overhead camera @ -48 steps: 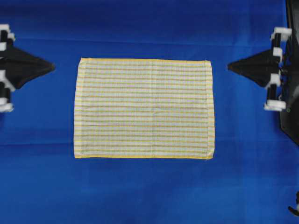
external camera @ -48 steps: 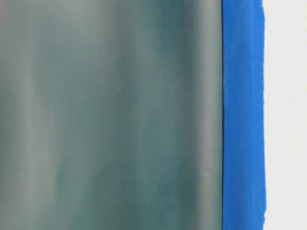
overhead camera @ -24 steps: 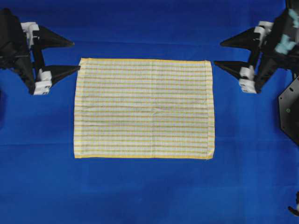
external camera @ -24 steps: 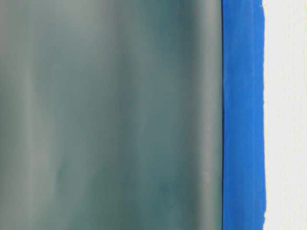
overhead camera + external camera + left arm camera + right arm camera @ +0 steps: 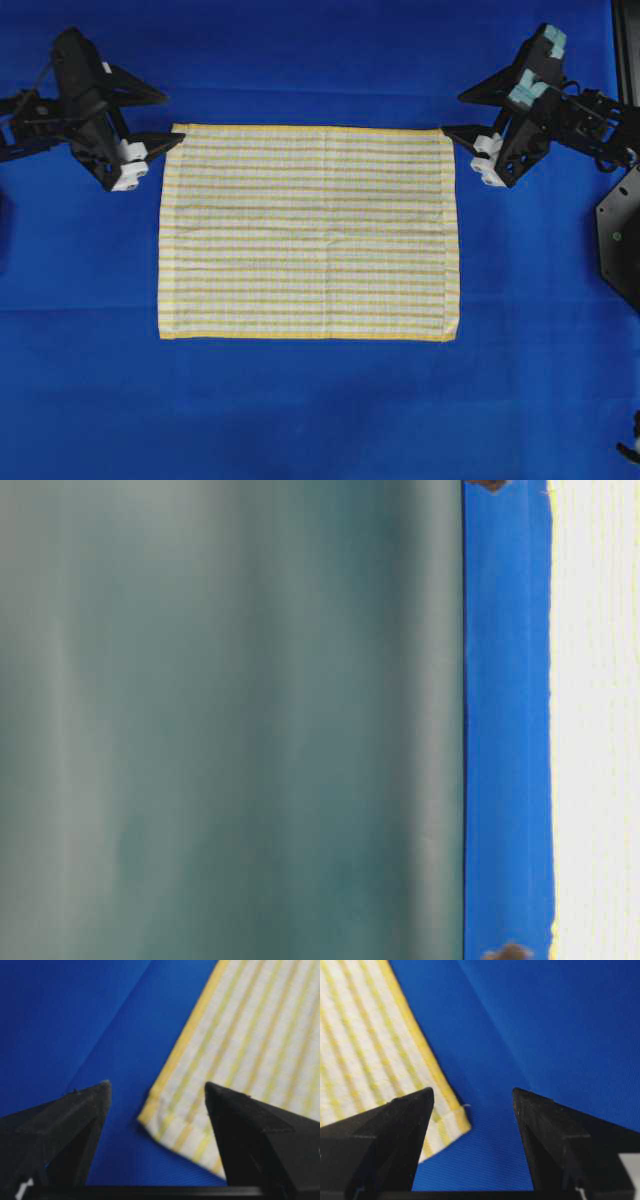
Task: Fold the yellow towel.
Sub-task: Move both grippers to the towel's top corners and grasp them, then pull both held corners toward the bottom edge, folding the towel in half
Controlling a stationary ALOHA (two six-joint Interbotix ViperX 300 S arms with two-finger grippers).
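The yellow towel lies flat and spread out on the blue cloth, its yellow hem all round. My left gripper is open at the towel's far left corner, one finger on each side of that corner. In the left wrist view the corner lies between the open fingers of the gripper, untouched. My right gripper is open at the far right corner. In the right wrist view the towel ends in a corner just inside the left finger of the gripper. Both grippers are empty.
The blue cloth covers the whole table. A black fixture stands at the right edge. The table-level view is mostly filled by a blurred grey-green surface beside a blue strip.
Both grippers went from pointing inward at the table's sides, apparently shut, to open, and moved down and in to the towel's two far corners. The towel has not moved.
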